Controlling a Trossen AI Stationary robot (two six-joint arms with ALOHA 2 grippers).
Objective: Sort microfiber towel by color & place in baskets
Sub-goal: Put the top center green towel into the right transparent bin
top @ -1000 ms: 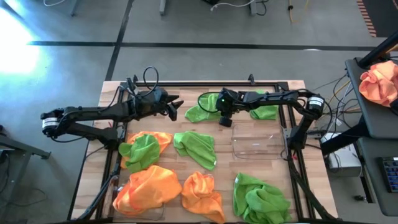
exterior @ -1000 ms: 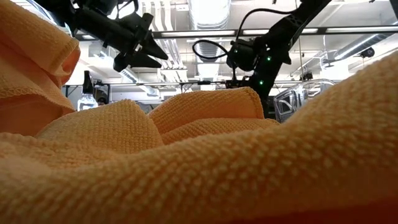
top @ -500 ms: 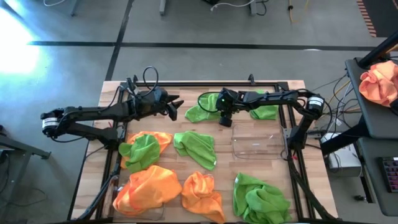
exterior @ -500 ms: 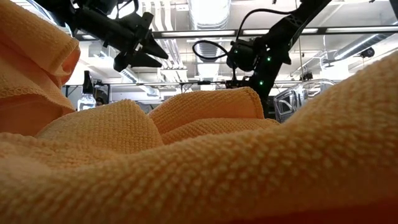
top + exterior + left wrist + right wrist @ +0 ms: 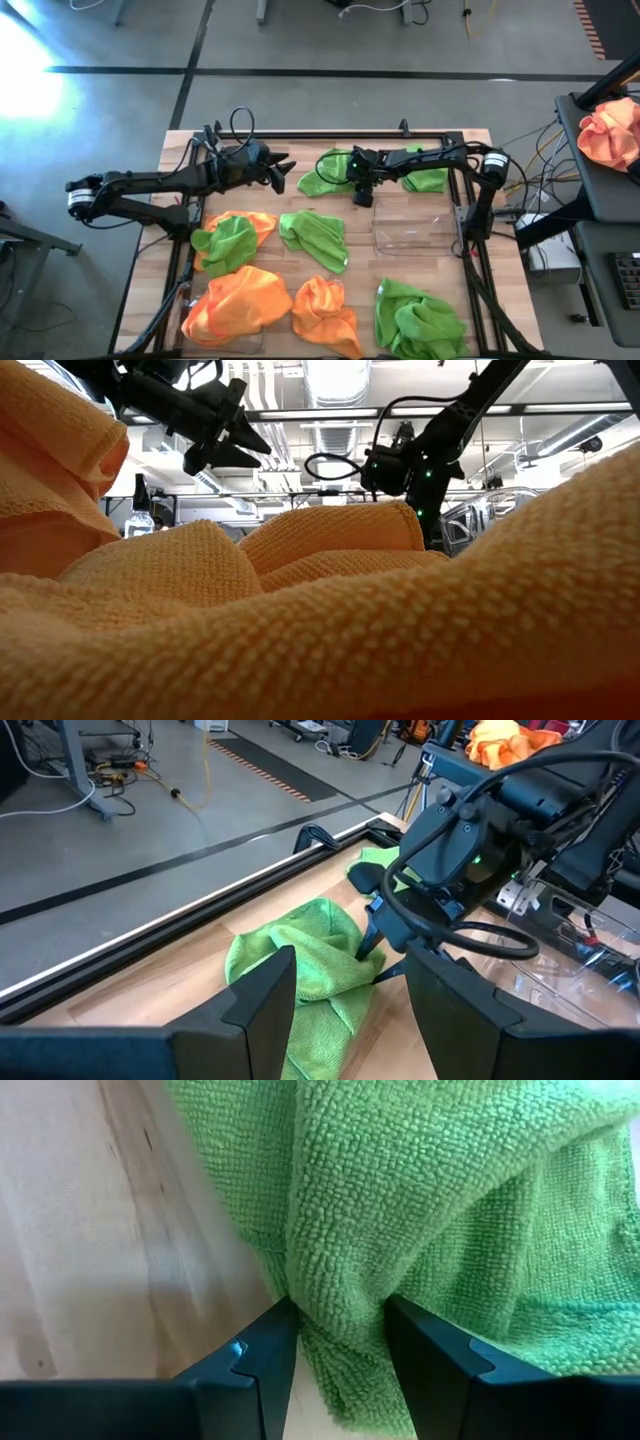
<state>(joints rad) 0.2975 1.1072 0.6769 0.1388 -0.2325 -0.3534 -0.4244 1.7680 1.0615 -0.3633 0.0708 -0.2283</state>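
Green microfiber: we have the right pincer (image 5: 358,190) down on the lime towel (image 5: 322,181) at the far edge of the desk (image 5: 460,290), a fold of pile bunched between its two fingers (image 5: 262,1362). They stand fairly wide apart, yet the wrist view shows cloth filling the gap, so we read it as open around that fold, not yet closed on it.

Risks, as we judge them:
- Only a ridge is between the fingers. On lift the fold may slide out, since the pile is soft and the bite would be shallow.
- The rest of the towel trails away from the pincer; it could drag across the desk or snag the rim of the clear basket (image 5: 415,225) just beside the pincer, on the near side.
- A second green towel (image 5: 428,180) lies under the right forearm, behind the pincer; a swing back could sweep it.
- The left pincer (image 5: 283,172) hovers spread, close on the other side of the lime towel. Both arms crowd one spot, so a clash is possible.

Containers: the clear basket beside the right pincer looks empty. A second basket (image 5: 183,300) sits far off at the desk's near left corner, mostly buried under an orange towel (image 5: 235,300); we cannot tell whether that towel lies in it or merely over it.
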